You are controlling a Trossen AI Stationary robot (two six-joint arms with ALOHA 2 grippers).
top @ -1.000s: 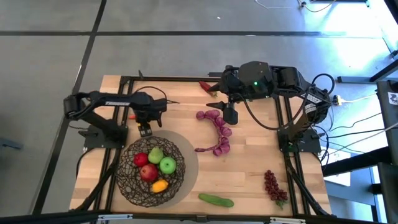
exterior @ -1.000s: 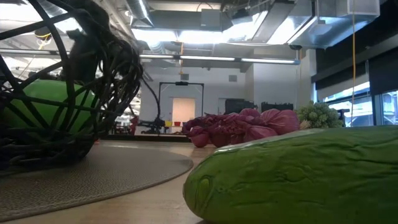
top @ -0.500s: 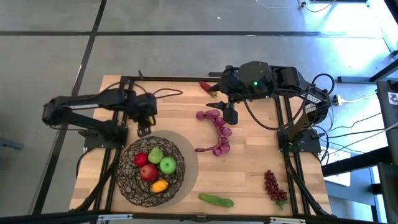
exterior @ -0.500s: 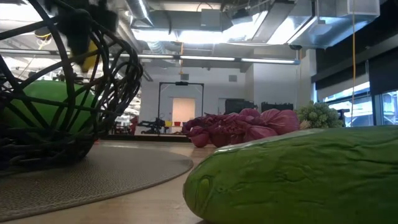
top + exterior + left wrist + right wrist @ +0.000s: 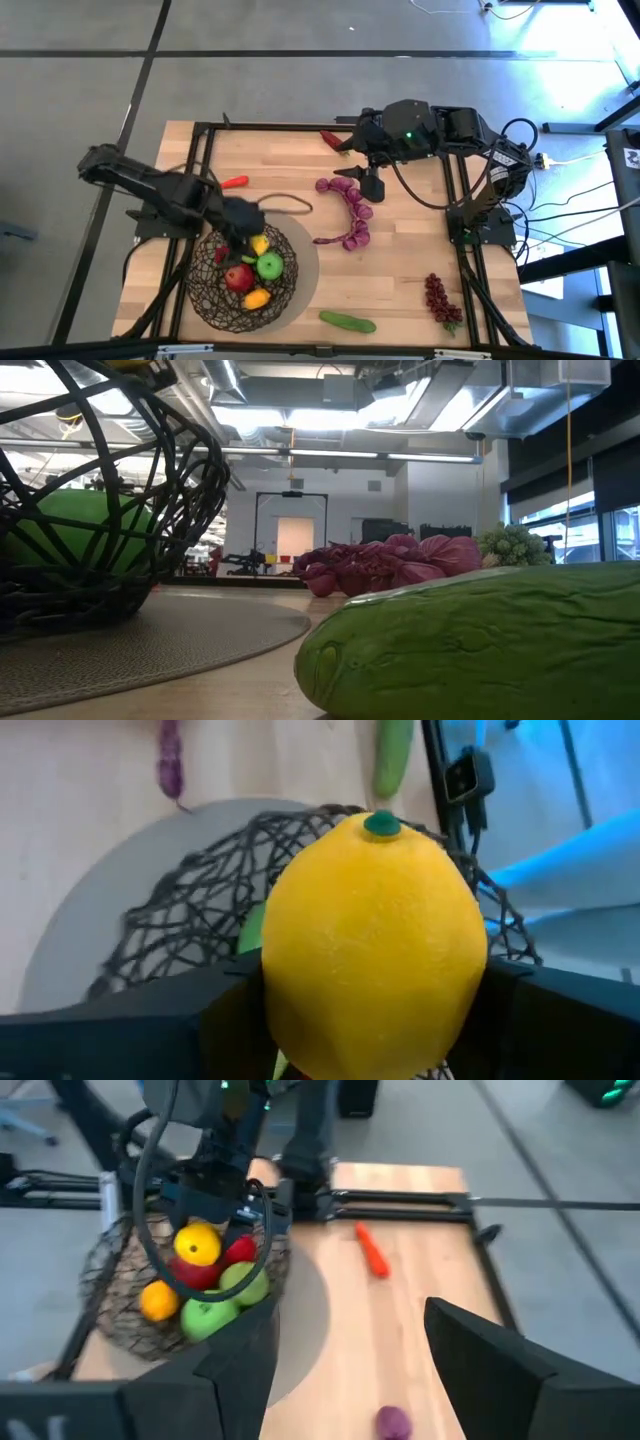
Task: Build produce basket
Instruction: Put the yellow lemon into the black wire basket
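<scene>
over the basket: left gripper clamped on a yellow lemon, held above the fruit already inside
basket: dark wire mesh, on the grey round mat at the table's left front
basket contents: red apple, green apple, orange fruit
right gripper: fingers wide apart, holding nothing, at the back centre above the purple grape string
loose produce: cucumber at the front edge, dark-red grapes front right, red chili at the back centre
</scene>
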